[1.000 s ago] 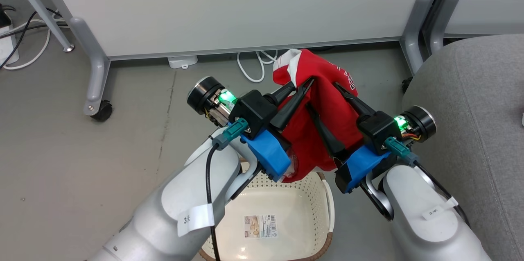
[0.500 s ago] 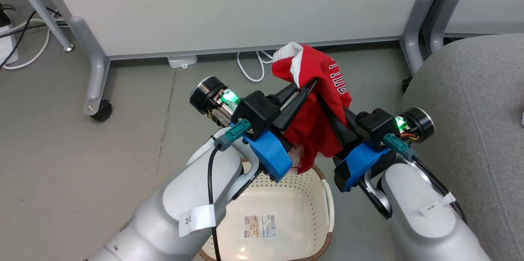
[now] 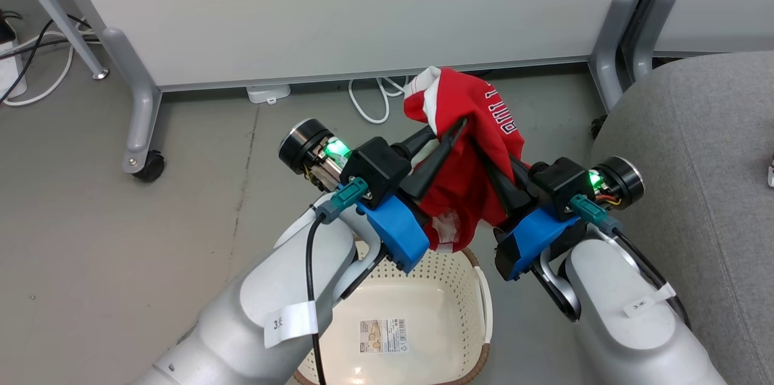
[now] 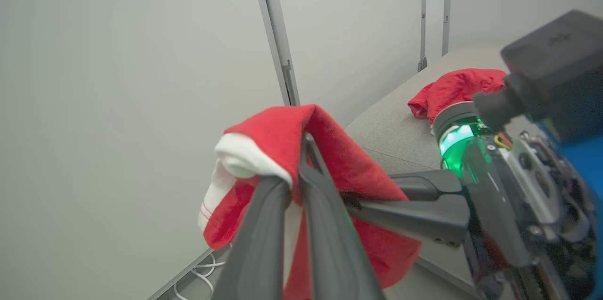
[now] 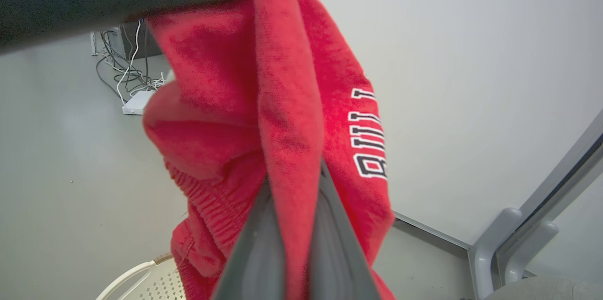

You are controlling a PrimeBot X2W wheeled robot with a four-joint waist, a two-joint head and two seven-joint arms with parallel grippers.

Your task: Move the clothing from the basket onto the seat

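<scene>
Both arms are up over the basket, which stands on the floor just beside the seat. The red garment hangs in the air between them, above the basket's far end, its white lettering on the side toward the seat. My left gripper is opening to let go of it near the white-trimmed edge, with cloth draped over the tips. My right gripper is clamped on a fold of the same garment. Its tips are buried in fabric, so it probably has a deep bite. A second red garment lies on the seat.
</scene>
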